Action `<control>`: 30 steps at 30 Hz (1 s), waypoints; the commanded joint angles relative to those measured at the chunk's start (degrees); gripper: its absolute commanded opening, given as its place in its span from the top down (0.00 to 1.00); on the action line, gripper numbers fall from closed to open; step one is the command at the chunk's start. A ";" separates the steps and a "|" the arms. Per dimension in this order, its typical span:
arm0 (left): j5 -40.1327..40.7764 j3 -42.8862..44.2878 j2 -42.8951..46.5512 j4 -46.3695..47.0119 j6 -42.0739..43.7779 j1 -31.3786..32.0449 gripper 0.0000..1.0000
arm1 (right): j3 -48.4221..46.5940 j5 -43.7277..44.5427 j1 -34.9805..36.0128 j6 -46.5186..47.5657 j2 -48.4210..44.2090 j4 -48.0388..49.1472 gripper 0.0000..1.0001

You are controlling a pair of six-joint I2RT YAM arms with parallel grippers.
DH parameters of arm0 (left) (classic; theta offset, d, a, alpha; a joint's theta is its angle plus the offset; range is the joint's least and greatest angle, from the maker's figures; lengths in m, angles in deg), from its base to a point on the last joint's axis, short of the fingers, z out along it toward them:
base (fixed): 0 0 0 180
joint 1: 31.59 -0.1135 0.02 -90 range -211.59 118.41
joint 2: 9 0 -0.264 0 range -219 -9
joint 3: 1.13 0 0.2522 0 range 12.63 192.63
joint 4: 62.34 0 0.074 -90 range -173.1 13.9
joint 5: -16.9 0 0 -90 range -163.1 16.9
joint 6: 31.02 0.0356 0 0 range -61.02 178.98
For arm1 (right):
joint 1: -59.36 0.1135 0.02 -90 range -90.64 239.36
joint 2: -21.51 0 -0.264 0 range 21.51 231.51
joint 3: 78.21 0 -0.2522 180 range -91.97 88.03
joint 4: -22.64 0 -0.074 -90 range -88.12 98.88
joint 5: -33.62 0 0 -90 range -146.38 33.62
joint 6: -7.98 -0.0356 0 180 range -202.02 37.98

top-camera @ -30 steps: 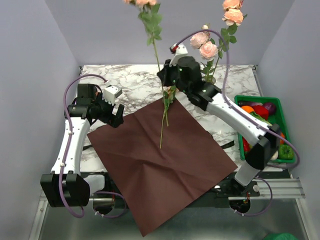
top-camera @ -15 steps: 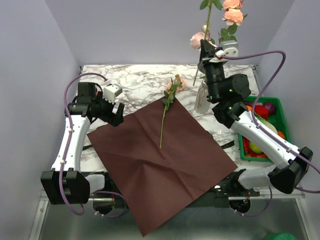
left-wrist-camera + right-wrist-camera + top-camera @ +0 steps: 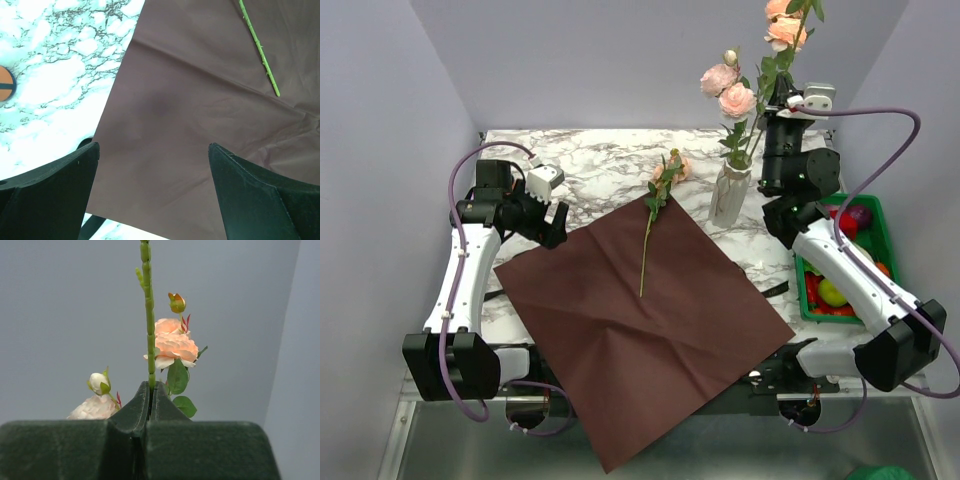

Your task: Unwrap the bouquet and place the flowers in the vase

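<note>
Roses (image 3: 730, 90) stand in the white vase (image 3: 728, 197) in the overhead view. The right fingers (image 3: 781, 100) are clamped on a tall stem (image 3: 767, 112) whose foot seems to reach the vase mouth. One more flower (image 3: 650, 225) lies on the flat dark red paper (image 3: 650, 340). The left fingers (image 3: 556, 230) hang spread wide and empty over the paper's left corner. A green crate (image 3: 840, 205) of vegetables sits at the right of the bench (image 3: 590, 165).

The step looks like seating that stem. It should go straight down and be let go only once it leans on the neck, since a sideways tug could tip the slim vase.

The left wrist view adds the paper's creases, the lone flower's cut end (image 3: 272, 87) and a small orange disc (image 3: 5, 84) that is unseen from above. It shows no vase.

The right wrist view alone shows the grip itself, the fingers shut tight on green stem, with a peach rose (image 3: 172, 342) and a pale bud (image 3: 97, 382) behind. The vase mouth is out of its sight, so alignment must be judged from overhead.
</note>
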 commanded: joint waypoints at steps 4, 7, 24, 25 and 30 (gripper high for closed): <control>-1.34 2.00 -0.94 -0.78 1.23 -0.28 0.01 | 0.91 0.56 -2.51 -3.17 2.12 5.40 0.99; -0.99 2.17 -1.11 -0.87 1.58 -0.37 0.01 | 1.26 0.21 -3.65 -4.92 3.09 5.66 0.99; -0.73 2.70 0.20 -1.83 2.46 -0.28 0.01 | 7.85 3.28 -4.19 -9.49 8.98 10.76 0.99; -0.73 2.70 0.29 -2.01 2.63 -0.37 0.01 | 8.38 3.37 -4.10 -10.28 8.72 10.24 0.99; -0.55 2.52 0.91 -2.45 3.07 -0.37 0.01 | 11.63 5.12 -4.10 -15.90 6.52 4.81 0.96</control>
